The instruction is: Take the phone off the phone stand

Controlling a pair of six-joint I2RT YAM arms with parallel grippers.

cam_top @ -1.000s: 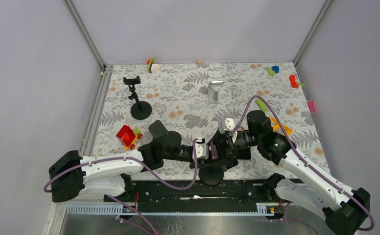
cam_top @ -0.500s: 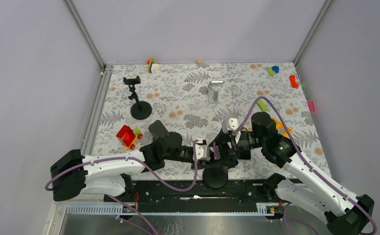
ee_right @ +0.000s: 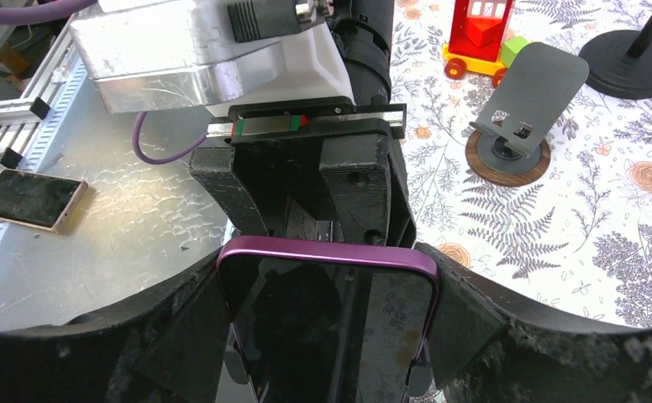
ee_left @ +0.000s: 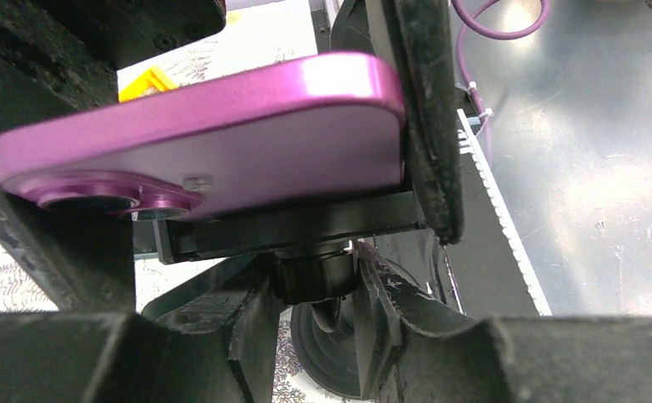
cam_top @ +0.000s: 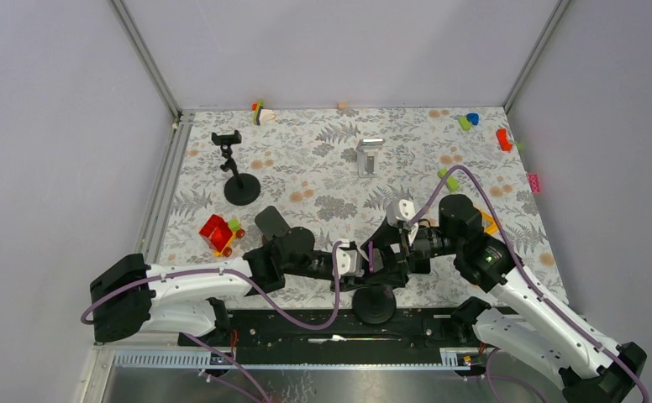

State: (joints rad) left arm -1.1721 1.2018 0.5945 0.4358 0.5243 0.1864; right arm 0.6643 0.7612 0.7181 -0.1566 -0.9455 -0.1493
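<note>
Red toy [ee_right: 478, 29] and grey stand [ee_right: 531, 84] sit near the purple phone [ee_right: 327, 327].

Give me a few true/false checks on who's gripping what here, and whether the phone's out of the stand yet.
1. The right gripper has its fingers on both sides of the purple phone. True.
2. The left gripper is clamped on the phone. False: its fingers close around the neck of the phone stand, under the cradle.
3. The phone is out of the stand. False: it sits in the stand's black cradle.
4. A second phone lies flat on the metal surface beside the mat. True.
</note>
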